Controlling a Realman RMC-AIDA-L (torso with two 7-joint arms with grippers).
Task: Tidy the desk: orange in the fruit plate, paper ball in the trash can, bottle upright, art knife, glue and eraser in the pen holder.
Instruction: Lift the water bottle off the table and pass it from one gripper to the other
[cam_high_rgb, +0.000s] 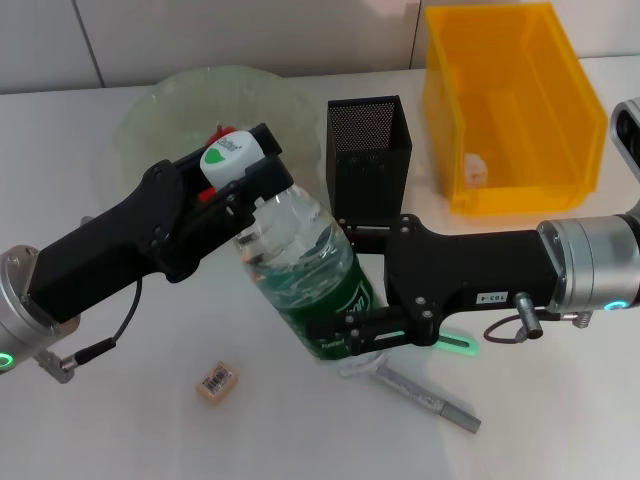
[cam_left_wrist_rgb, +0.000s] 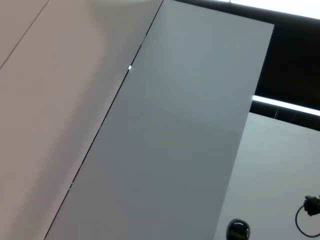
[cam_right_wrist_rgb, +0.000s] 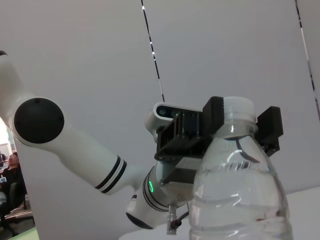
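A clear water bottle (cam_high_rgb: 300, 255) with a green label leans over, its base well above the table and its white cap (cam_high_rgb: 232, 155) up to the left. My left gripper (cam_high_rgb: 240, 165) is shut on the cap end; the right wrist view shows its black fingers (cam_right_wrist_rgb: 212, 116) on either side of the cap (cam_right_wrist_rgb: 237, 107). My right gripper (cam_high_rgb: 340, 335) is shut on the bottle's labelled lower part. The eraser (cam_high_rgb: 215, 383) lies on the table in front. The green art knife (cam_high_rgb: 425, 397) lies under my right gripper. The paper ball (cam_high_rgb: 476, 170) sits in the yellow trash can (cam_high_rgb: 560, 110). Orange and glue are hidden.
The black mesh pen holder (cam_high_rgb: 370, 150) stands just behind the bottle and my right wrist. The glass fruit plate (cam_high_rgb: 180, 95) is at the back left, partly covered by my left gripper. The left wrist view shows mostly wall panels.
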